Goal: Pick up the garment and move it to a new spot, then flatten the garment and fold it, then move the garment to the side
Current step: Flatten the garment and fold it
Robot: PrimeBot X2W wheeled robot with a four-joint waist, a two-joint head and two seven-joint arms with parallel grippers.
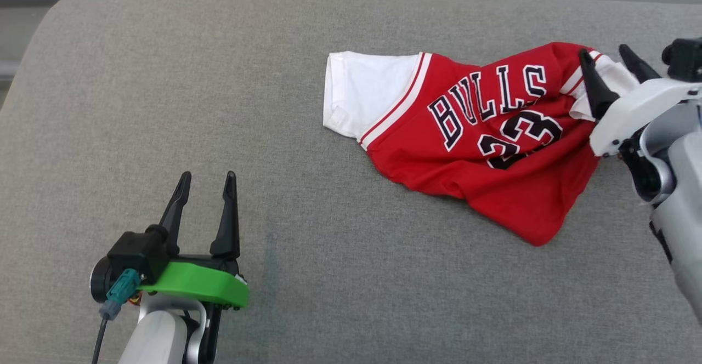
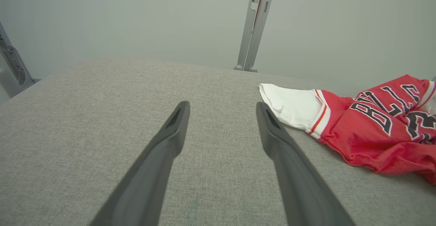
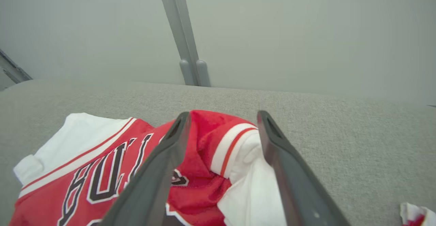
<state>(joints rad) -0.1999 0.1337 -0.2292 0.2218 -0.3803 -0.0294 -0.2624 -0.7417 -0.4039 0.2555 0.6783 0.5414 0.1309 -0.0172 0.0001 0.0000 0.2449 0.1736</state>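
Now, your right end effector (image 3: 223, 117) stands wide open, its two fingers on either side of the bunched white sleeve (image 3: 238, 144); it grips nothing. This sleeve belongs to the red BULLS 23 jersey (image 1: 482, 134), which lies crumpled, lettering up, on the far right part of the grey fabric-covered desk (image 1: 164, 79), with the other white sleeve (image 1: 367, 87) spread toward the left. Your left end effector (image 1: 208, 176) is also wide open and empty, over bare fabric, well apart from the jersey. I judge that flattening is the step in hand. Next you need one grip on each side, then a gentle pull apart to take out the wrinkles.
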